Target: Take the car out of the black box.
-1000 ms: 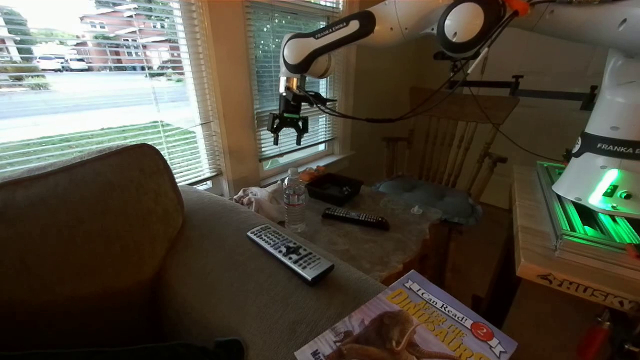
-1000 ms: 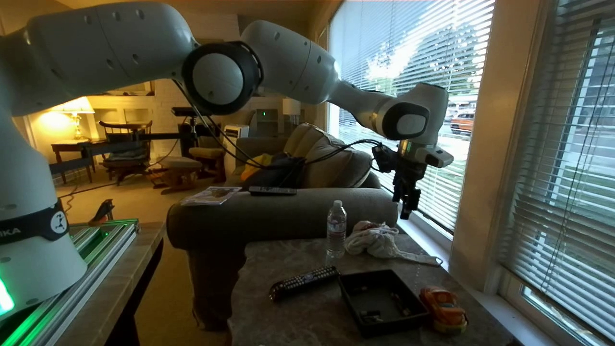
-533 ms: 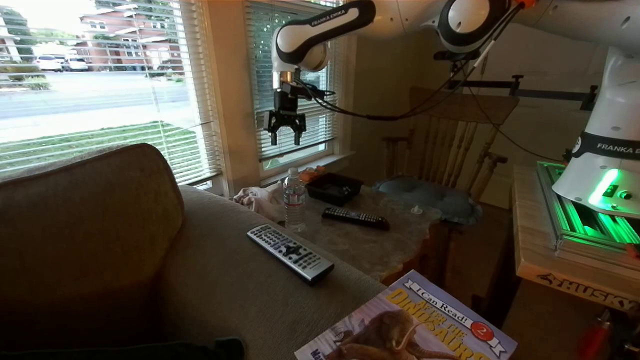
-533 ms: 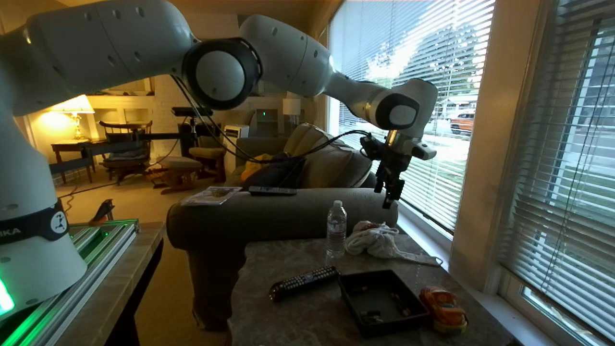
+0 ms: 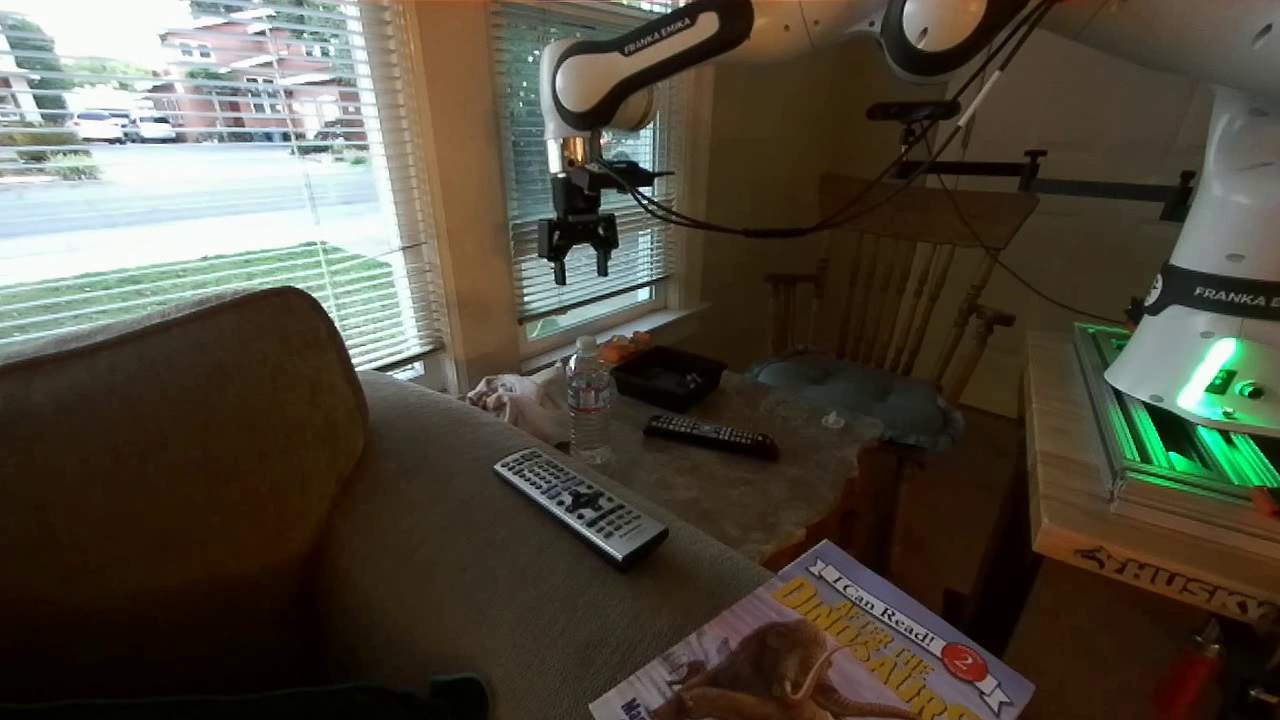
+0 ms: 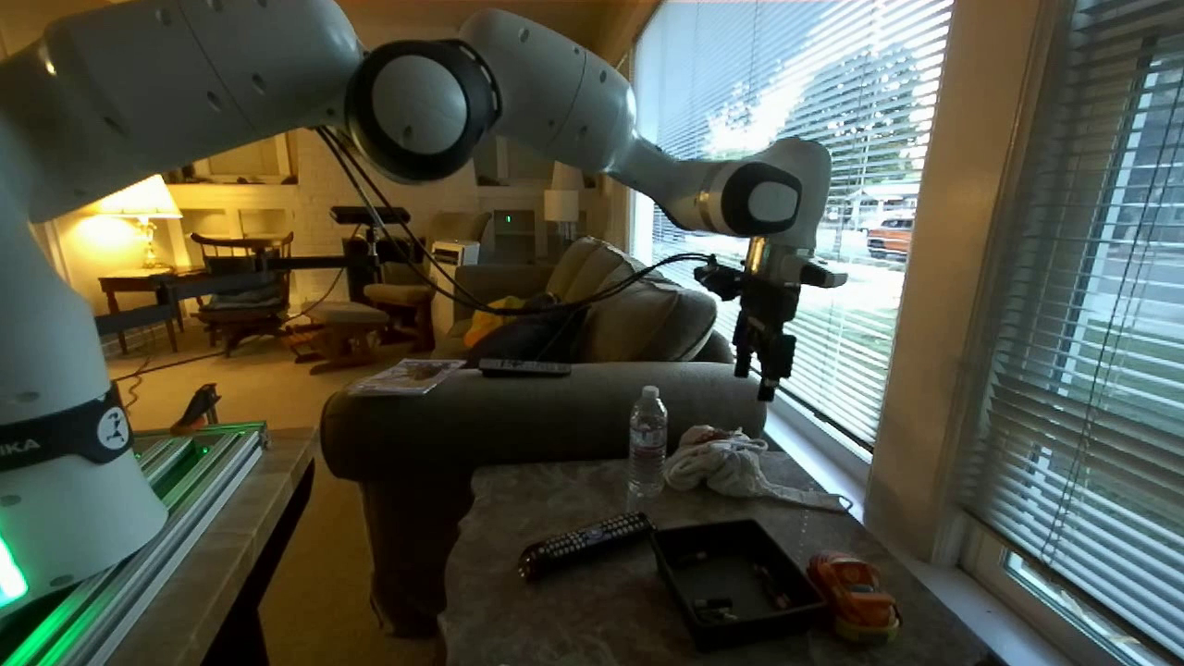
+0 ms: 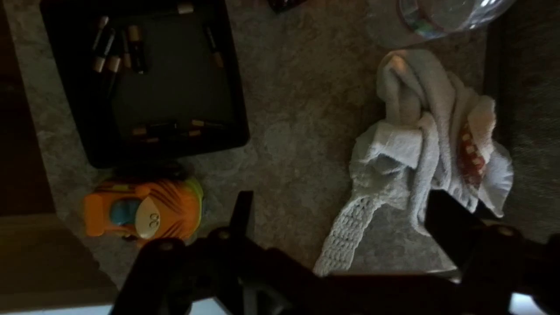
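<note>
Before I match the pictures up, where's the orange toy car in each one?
In an exterior view: the orange toy car is near the middle, just above the left edge of the black box.
In an exterior view: the orange toy car is low on the right, just right of the black box.
In the wrist view: the orange toy car is on the left, just below the black box.
Shared landmark: the black box.

Window [image 5: 210, 185] glaring; lamp [image 6: 146, 203] glowing; wrist view dim.
</note>
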`<state>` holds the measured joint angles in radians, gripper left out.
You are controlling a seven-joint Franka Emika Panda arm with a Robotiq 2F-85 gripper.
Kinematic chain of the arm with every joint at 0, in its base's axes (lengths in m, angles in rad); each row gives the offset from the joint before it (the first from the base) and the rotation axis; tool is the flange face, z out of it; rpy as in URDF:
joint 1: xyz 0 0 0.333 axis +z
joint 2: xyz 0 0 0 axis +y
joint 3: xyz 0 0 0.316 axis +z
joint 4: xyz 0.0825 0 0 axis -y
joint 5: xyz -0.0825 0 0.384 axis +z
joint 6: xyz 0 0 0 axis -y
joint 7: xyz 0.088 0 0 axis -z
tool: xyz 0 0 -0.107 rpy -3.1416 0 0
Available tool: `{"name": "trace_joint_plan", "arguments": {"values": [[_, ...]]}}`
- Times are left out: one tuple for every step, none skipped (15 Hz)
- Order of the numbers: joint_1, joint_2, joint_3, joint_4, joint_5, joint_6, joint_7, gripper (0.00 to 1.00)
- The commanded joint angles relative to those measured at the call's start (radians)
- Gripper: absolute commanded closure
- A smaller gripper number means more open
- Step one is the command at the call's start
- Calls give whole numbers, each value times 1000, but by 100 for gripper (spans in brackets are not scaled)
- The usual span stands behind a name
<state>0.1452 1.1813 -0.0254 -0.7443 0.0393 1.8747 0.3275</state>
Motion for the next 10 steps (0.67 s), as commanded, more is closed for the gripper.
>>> {"name": "trace_joint_plan", "arguments": {"values": [[31, -71, -45, -147, -49, 187, 7, 0], [34, -82, -50, -180, -44, 247, 8, 0], [38, -95, -52, -215, -38, 296, 5, 0], [41, -109, -54, -252, -35, 346, 6, 0], [42, -126, -51, -293, -28, 381, 7, 0], [40, -146, -41, -336, -20, 412, -5, 0], [41, -168, -36, -377, -14, 426, 0, 0], [37, -187, -22, -412, -19, 429, 0, 0], [36, -212, -16, -453, -17, 434, -5, 0], [37, -235, -13, -492, -18, 436, -7, 0]]}}
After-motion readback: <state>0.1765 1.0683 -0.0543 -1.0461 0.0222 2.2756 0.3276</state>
